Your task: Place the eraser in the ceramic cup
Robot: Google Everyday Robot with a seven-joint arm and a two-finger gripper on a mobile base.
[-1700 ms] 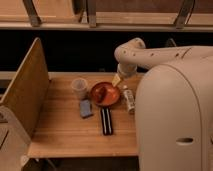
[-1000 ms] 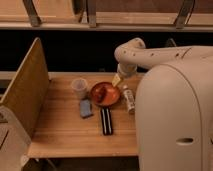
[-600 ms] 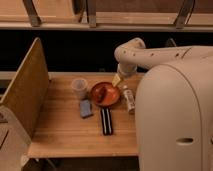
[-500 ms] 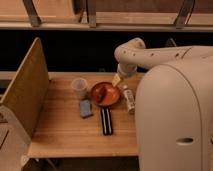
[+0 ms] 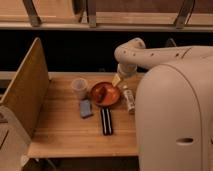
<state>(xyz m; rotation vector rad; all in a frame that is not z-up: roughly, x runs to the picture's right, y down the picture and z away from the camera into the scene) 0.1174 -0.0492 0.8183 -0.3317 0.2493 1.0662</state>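
So, left to right on the counter: wooden side panel at the 9 o'clock edge. Cup stands upright near the back, with a blue-grey block just beside it at 6 o'clock. Orange-red bowl sits at 3 o'clock of the cup, something reddish inside. Eraser lies flat at 6 o'clock of the bowl, long axis running 12 to 6, apart from the cup and at its 4 o'clock. Small pale bottle-like item lies at 3 o'clock of the bowl. Gripper hangs at 1 o'clock of the bowl, well apart from the eraser; can't tell whether it's wide or narrow.
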